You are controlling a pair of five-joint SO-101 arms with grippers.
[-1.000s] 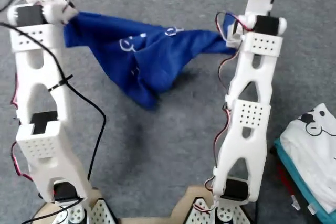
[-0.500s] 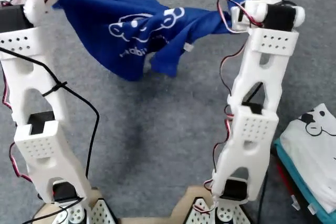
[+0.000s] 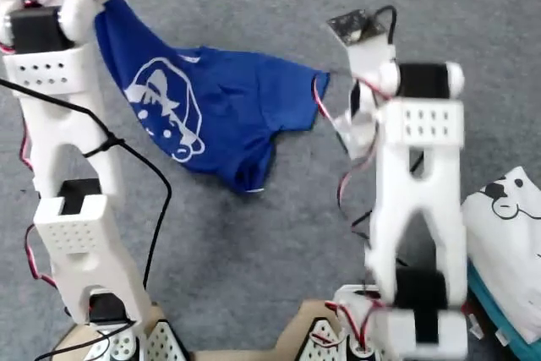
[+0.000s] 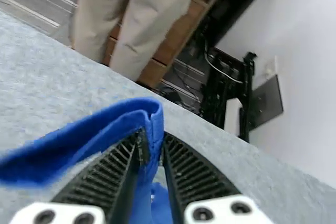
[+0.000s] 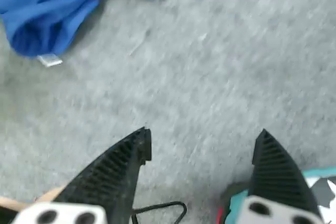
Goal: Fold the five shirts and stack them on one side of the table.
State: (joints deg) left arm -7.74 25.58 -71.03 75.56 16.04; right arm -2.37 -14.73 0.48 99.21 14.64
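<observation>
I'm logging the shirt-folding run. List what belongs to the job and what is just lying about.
Belongs to the job:
- blue shirt, pinched in the shut left pincer
- right pincer, open and empty
- white shirt lying on a teal shirt at the table's edge

Just lying about:
- grey table
- black cable along an arm
- black stand behind the table

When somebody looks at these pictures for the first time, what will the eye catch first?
The bright blue shirt with a white cartoon print stands out, lying partly spread on the grey carpeted table, one corner raised at the far left and pinched in the left gripper. The right gripper hangs open over bare grey surface near it. At the table's right edge lies a white shirt with a bear's face.
</observation>
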